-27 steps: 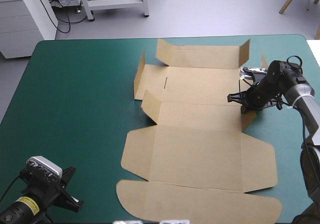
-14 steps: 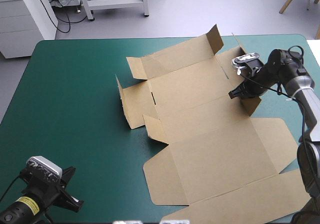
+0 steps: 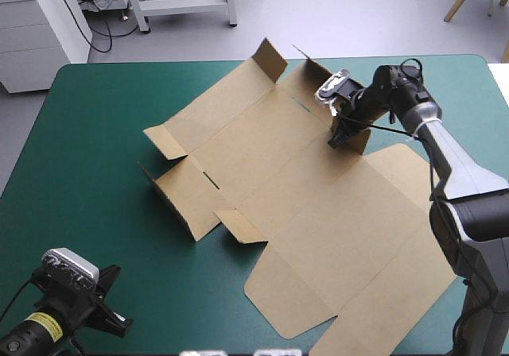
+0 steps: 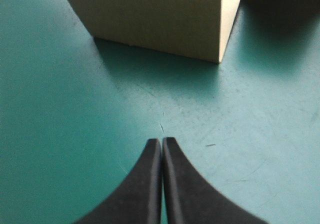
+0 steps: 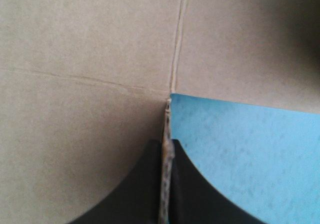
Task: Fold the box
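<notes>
Teal-green worktop [image 3: 95, 133] under you, and your right jaws are pinched all but closed on a thin upright flap [image 5: 166, 174] of the brown box [image 3: 302, 213], out toward the far right side. Your left jaws are pressed together with nothing in them, low over the bare worktop at the near left corner, a raised wall [image 4: 155, 19] of the box ahead. The box sprawls slantwise across the middle, end flaps tilted up.

The right end effector [image 5: 166, 145] has its black fingers [image 5: 147, 184] pressed almost together on a thin upright edge of the brown box [image 5: 90, 54]. Creased board panels lie ahead and to one side; the teal-green bench cover [image 5: 250, 159] shows on the other.
</notes>
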Robot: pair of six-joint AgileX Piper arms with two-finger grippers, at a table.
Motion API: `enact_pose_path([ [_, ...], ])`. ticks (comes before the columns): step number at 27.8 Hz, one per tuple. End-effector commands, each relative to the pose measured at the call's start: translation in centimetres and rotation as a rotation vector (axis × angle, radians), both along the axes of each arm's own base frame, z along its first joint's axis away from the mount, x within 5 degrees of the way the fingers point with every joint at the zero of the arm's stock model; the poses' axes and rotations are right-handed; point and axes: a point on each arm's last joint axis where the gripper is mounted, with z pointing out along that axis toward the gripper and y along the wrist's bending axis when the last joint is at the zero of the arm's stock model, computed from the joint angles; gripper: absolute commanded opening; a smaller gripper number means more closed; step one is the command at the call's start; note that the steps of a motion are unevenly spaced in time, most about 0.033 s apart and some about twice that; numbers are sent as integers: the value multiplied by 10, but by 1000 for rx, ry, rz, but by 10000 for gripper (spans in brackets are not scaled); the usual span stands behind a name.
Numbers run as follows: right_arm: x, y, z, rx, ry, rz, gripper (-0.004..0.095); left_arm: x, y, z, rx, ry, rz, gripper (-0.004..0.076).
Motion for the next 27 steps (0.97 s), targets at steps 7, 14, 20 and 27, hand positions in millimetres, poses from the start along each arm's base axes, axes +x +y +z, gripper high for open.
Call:
enact_pose_path([
  [7, 3, 70, 45, -18, -290, 291, -20, 3, -2, 13, -39, -70, -10, -10],
  [14, -14, 112, 41, -167, -373, 572, -20, 3, -2, 13, -47, -68, -6, -10],
  [20, -25, 132, 41, -186, -394, 641, -20, 3, -2, 13, -44, -70, -8, -10],
  [27, -23, 140, 47, -147, -480, 616, -2, 3, -2, 13, -44, -70, -8, -10],
])
